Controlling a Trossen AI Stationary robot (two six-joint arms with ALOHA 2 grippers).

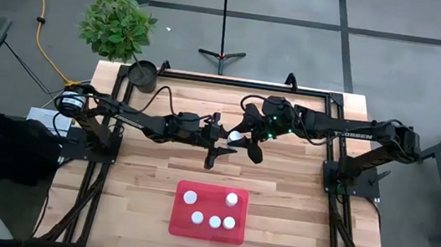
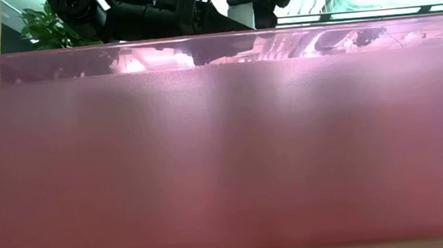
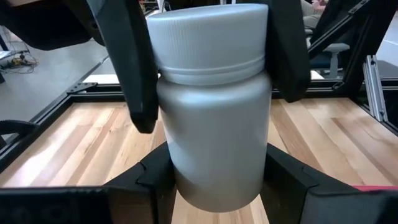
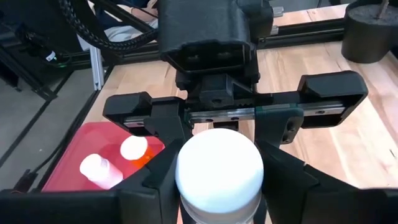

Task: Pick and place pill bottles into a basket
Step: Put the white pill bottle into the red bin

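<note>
Above the bench, a white bottle point(image 3: 214, 112) passes mid-air between tools: left tool point(image 1: 217, 140) grasps it, right tool point(image 1: 245, 141) clenches on too. Five bottles point(image 1: 214, 221) sit in the basket point(image 1: 179, 224); this seems the last.

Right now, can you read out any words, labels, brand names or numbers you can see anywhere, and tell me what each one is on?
"TROSSEN": white letters, small but just readable, on the right arm in the high view.
The white pill bottle both grippers are on: no label or print on the side that shows.
The bottles in the red basket: no text can be made out.
Nothing else readable.
</note>
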